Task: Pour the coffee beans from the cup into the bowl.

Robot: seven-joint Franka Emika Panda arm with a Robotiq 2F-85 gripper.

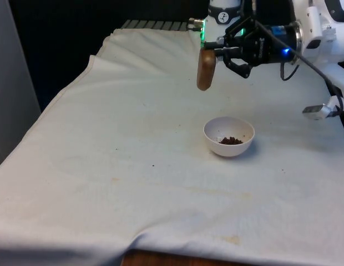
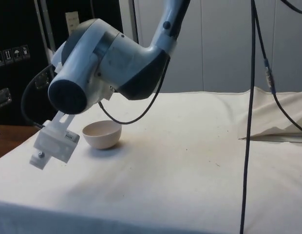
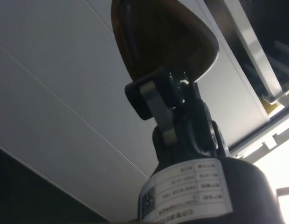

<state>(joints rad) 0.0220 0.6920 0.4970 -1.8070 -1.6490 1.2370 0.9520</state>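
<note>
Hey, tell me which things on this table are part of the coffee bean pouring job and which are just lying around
Part of the job:
- brown cup, held by the gripper above the table
- white bowl
- coffee beans in the bowl

Just lying about:
- white cloth over the table
- loose black cables hanging at the side

From here the cup (image 1: 206,70) held in my claw (image 1: 217,54) looks like brown wood with a smooth, dull finish. The claw itself seems to be matt black plastic. Below it and a little nearer me, the bowl (image 1: 229,135) looks like smooth white ceramic with a faint sheen. Under both, the table (image 1: 133,166) wears a matt white cloth, creased and lightly stained.
</note>
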